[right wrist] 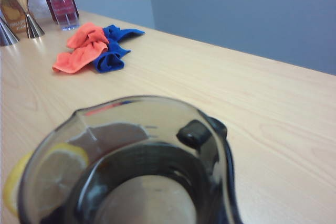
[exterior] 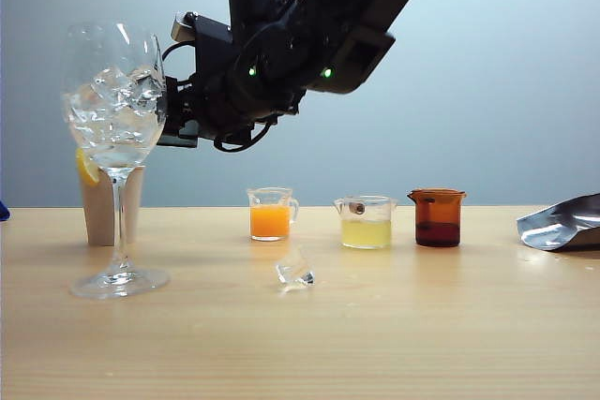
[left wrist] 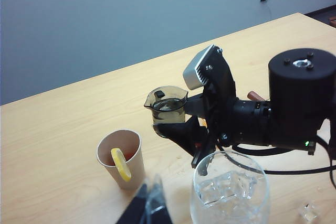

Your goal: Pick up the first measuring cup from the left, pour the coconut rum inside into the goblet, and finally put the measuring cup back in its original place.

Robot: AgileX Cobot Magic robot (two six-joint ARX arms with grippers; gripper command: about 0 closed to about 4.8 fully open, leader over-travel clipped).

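Right gripper [left wrist: 178, 121] holds measuring cup [left wrist: 167, 106] aloft—seemingly beside goblet [exterior: 114, 100] rim.

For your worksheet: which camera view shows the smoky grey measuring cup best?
The left wrist view: the measuring cup shows whole, held upright in the right gripper. The right wrist view gives a blurred close-up down into it; in the exterior view I can't see it.

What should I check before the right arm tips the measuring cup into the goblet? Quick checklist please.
1. Grip: right gripper shut on the measuring cup - ok.
2. Cup level, liquid inside, none seen spilling - ok.
3. Pour lip over the rim of the goblet - not ok; cup is raised beside it, behind the bowl in the exterior view.
4. Goblet upright, holding ice - ok.
5. Loose ice cube on the table, away from the goblet's foot - ok.
6. Left gripper clear of the pour - ok.
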